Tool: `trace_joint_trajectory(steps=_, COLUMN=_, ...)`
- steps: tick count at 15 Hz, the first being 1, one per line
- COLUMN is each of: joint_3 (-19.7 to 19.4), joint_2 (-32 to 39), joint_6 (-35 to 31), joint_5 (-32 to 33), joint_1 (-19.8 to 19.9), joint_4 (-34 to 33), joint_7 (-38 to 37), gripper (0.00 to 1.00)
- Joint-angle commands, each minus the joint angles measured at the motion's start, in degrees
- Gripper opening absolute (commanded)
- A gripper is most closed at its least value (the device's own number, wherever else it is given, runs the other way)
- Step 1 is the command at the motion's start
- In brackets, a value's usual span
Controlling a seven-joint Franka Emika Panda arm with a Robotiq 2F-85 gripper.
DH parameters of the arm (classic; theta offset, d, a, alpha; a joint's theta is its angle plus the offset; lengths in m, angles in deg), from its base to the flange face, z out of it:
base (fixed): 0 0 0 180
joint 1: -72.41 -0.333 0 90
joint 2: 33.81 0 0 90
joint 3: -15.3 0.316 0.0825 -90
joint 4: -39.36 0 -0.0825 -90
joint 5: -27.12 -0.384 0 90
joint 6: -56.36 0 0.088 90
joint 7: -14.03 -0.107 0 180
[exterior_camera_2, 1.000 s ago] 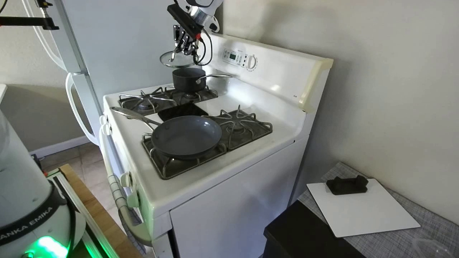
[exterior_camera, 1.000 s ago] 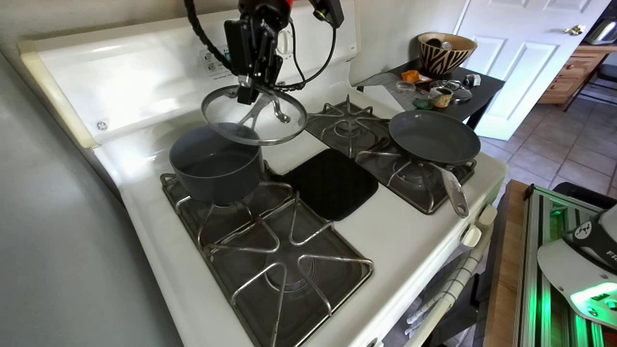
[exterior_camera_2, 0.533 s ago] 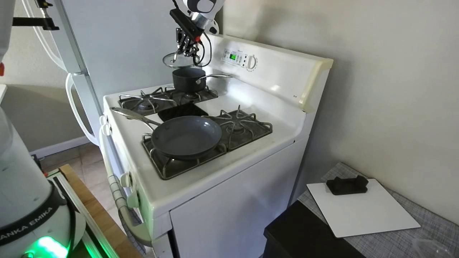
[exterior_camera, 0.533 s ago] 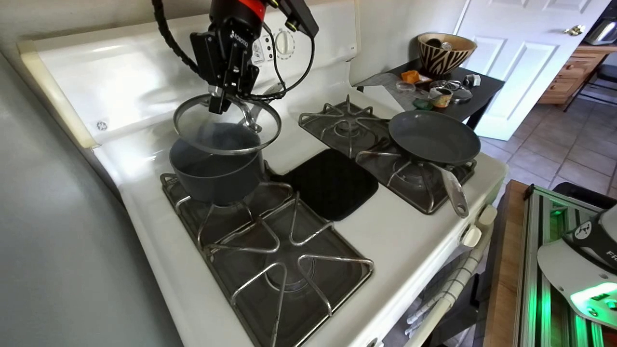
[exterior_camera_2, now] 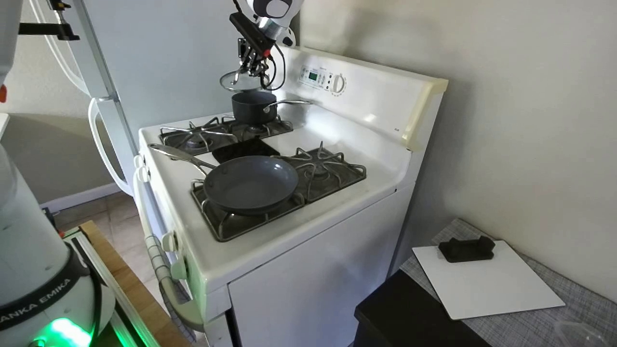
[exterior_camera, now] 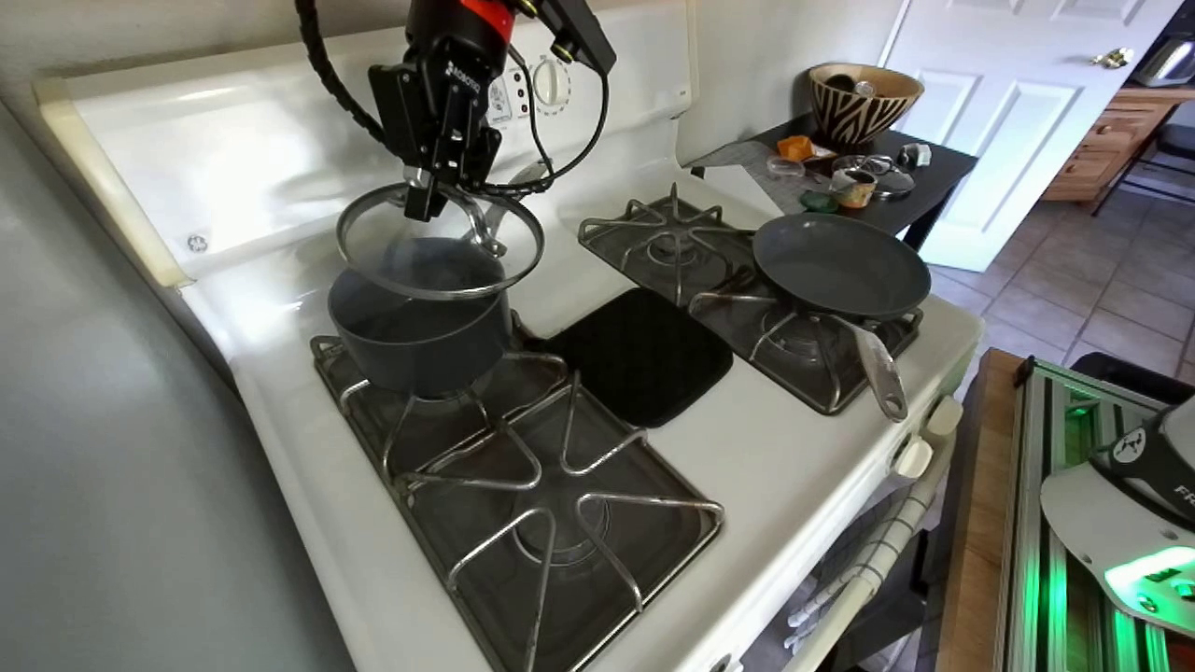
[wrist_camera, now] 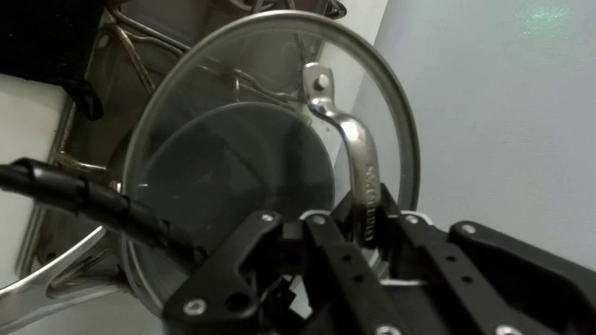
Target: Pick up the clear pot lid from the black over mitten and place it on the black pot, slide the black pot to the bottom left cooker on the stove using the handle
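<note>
Clear round glass pot lid point(wrist_camera: 260, 153) with a metal rim hangs in the air just above the dark grey straight-sided round saucepan point(exterior_camera: 420, 350), and it doesn't look seated or even quite lined up with the mouth. The black two-finger gripper point(wrist_camera: 367, 209) is clamped on the lid's shiny curved metal strap point(wrist_camera: 356, 135). So I'd say we're on the "lid goes on" step: it's off the flat black square fabric pad point(exterior_camera: 644, 359), just not down yet.

Next move imo: level it, center it, ease it straight down, and only let go once the rim sits all round. After that comes the slide to the dark front-left gas burner point(exterior_camera: 560, 537), using the saucepan's long grey metal handle point(exterior_camera_2: 294, 101), which points toward the white raised back panel point(exterior_camera_2: 371, 99).

Orientation-wise, the lid's round so there's no real long axis, but the strap kinda gives it one. Strap side faces up. In the wrist view it runs steeply from near the top down into the fingers; in an exterior view it slants upper left to lower right, and the lid point(exterior_camera: 441, 252) looks a bit tilted, right edge lower than the left.
</note>
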Motion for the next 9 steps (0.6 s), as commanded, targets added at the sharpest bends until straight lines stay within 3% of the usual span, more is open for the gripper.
trace_joint_trajectory(steps=1, joint_3=0.37, joint_2=1.53, joint_6=0.02, joint_5=0.6, joint_1=0.15, joint_4=-1.82, joint_7=-1.64, gripper=0.0)
trace_joint_trajectory(steps=9, joint_3=0.34, joint_2=4.49, joint_6=-0.05, joint_5=1.58, joint_1=-0.19, joint_4=-4.91, joint_7=-2.47, gripper=0.0)
